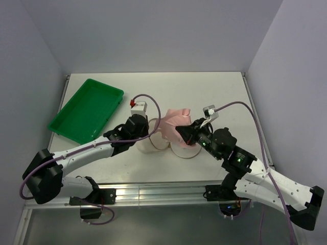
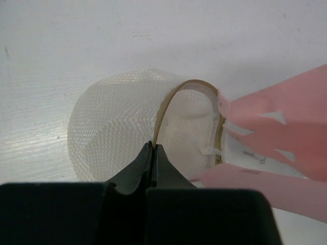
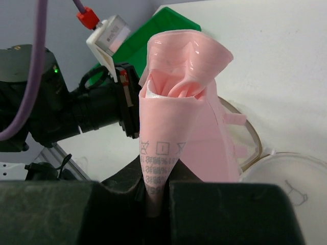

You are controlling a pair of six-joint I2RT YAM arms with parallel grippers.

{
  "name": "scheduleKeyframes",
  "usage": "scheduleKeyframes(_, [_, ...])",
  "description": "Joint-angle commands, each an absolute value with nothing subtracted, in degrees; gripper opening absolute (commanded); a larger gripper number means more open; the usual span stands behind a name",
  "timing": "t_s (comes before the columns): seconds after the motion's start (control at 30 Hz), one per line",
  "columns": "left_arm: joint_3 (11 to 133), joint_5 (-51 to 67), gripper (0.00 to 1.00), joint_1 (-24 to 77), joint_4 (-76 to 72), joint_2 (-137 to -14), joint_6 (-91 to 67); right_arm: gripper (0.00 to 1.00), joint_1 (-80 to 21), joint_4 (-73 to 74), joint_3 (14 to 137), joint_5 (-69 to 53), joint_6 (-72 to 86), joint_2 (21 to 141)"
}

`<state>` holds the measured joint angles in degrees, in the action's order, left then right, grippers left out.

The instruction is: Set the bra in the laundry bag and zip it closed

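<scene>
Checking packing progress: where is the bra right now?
The bra is mid-table in the top view, pinched in the right claw at the open mouth of the laundry bag held by the left claw.

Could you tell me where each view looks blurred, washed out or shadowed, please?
Left wrist: the bra is a soft blur at the right, the laundry bag mesh is fairly sharp, the table is nearly washed out. Right wrist: the fingers are dark and out of focus, the bra's label print is legible. Top external: even light, faint shadows only.
</scene>
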<state>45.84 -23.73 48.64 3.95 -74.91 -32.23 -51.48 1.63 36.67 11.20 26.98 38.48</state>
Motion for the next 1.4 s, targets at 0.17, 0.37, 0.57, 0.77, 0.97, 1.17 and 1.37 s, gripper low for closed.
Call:
scheduleKeyframes(0.17, [44.04,-12.40,0.00,48.96,-4.48,-70.14,-37.69,0.00,-51.06,-9.92,33.06,17.05,34.98,37.71])
scheduleKeyframes(0.37, [41.05,-8.53,0.00,48.96,-8.60,-67.24,-41.48,0.00,-51.15,-17.92,26.03,18.72,41.13,36.82])
scheduleKeyframes(0.57, [38.50,-8.00,0.00,48.96,-11.33,-66.18,-42.63,0.00,-51.15,-24.16,21.36,17.15,44.03,42.78])
scheduleKeyframes(0.77, [36.74,-7.73,0.00,48.96,-14.06,-67.15,-42.28,0.00,-51.33,-32.07,19.95,9.94,44.48,53.07])
scheduleKeyframes(0.97, [36.30,-8.70,0.00,48.52,-13.89,-66.89,-41.92,0.00,-51.94,-33.84,19.60,3.52,40.26,56.42])
scheduleKeyframes(1.17, [36.47,-7.65,0.00,47.90,-13.80,-65.92,-41.57,0.00,-51.68,-25.24,21.61,-3.58,34.90,57.38])
scheduleKeyframes(1.37, [35.25,-2.73,0.00,48.08,-17.84,-64.78,-42.71,0.00,-51.42,-20.30,29.35,-4.66,32.17,67.76])
